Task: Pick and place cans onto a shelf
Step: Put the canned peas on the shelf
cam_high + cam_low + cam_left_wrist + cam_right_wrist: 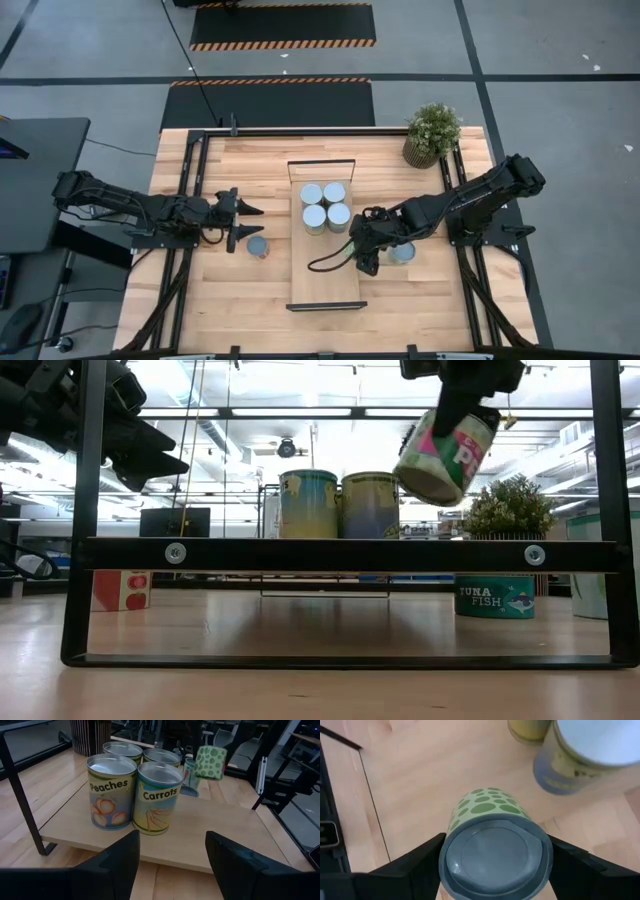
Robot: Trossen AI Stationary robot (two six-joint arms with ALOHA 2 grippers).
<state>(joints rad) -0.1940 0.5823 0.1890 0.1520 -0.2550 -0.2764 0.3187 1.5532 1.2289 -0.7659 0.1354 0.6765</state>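
The shelf (325, 285) is a light-wood board with black end frames, lying mid-table. Several cans (325, 207) stand upright on its far half; the left wrist view shows the Peaches can (111, 790) and the Carrots can (156, 797) in front. My right gripper (360, 250) is shut on a green-dotted can (445, 455) above the shelf's right edge. My left gripper (250, 212) is open and empty, left of the shelf, pointing at the cans. One can (258, 246) stands on the table near it. A tuna can (497, 598) stands on the table right of the shelf. My right gripper pinches the green-dotted can by its round side wall (449, 837), close to its grey lid end, between the two fingers. The fingers come from above. The can is lifted clear over the shelf and tilted, its lid end up at the gripper and its bottom lower (420, 478).
A potted plant (432, 132) stands at the table's far right corner. A black cable (322, 264) loops from my right arm over the shelf's middle. Black rails (185, 180) run along both table sides. The shelf's near half is bare wood.
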